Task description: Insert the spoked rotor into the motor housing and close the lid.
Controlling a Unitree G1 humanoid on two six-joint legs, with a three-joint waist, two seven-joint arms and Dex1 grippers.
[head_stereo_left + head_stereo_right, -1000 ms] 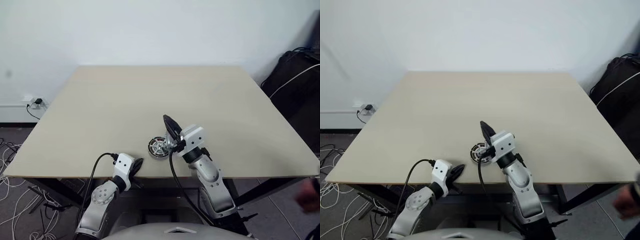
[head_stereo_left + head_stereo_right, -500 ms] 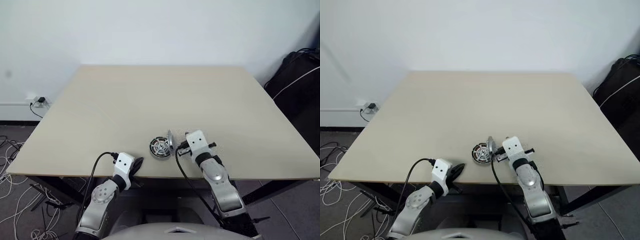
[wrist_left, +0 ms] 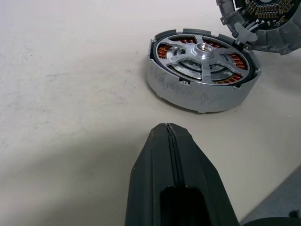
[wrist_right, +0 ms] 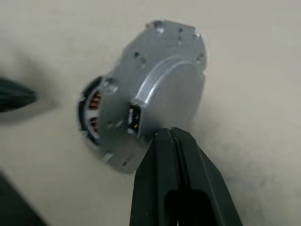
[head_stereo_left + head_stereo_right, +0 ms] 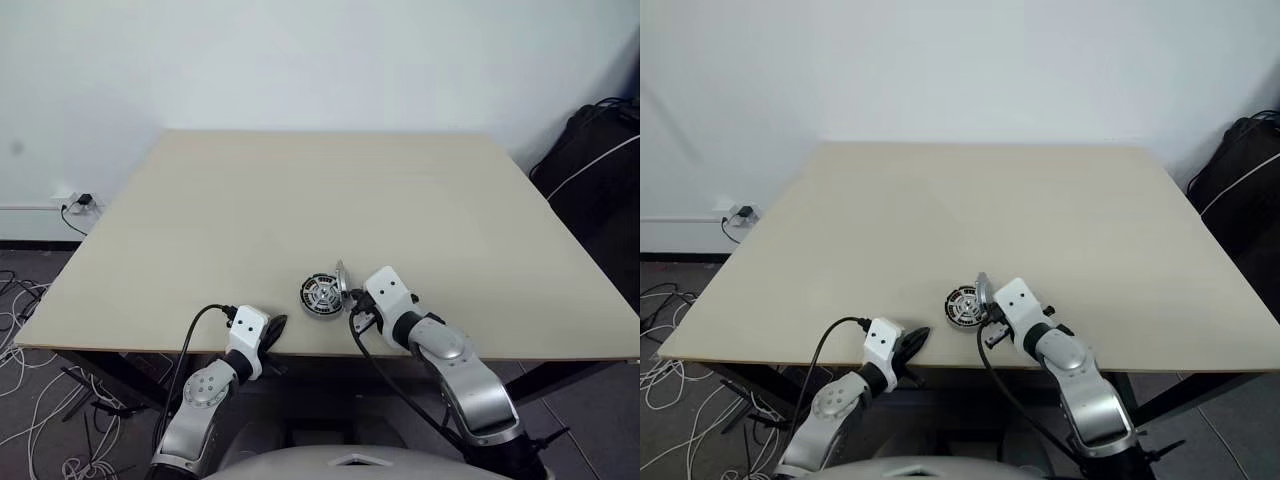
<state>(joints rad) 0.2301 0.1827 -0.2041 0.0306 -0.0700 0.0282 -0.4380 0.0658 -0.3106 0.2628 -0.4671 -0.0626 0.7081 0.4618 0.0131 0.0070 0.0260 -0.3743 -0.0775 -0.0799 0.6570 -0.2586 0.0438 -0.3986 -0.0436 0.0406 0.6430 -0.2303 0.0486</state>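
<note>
The motor housing (image 3: 188, 92) is a round grey cup near the table's front edge, with copper windings inside. The spoked rotor (image 3: 203, 51) lies seated in it, silvery spokes up. The lid (image 4: 162, 80) stands almost upright on the housing's right side, grey back toward my right arm. My right gripper (image 4: 168, 131) is shut, empty, its tip at the lid's outer face; I cannot tell if it touches. My left gripper (image 3: 168, 127) is shut and empty, low by the table's front edge, a short way left of the housing (image 5: 318, 296).
The beige table (image 5: 300, 190) stretches wide beyond the housing. A black bag (image 5: 590, 150) with a white cable stands off the table's right side. Loose cables (image 5: 20, 420) lie on the floor at the left, below a wall socket (image 5: 75, 203).
My right gripper has swung down from pointing up over the housing to low behind the lid. The left gripper has stayed still.
</note>
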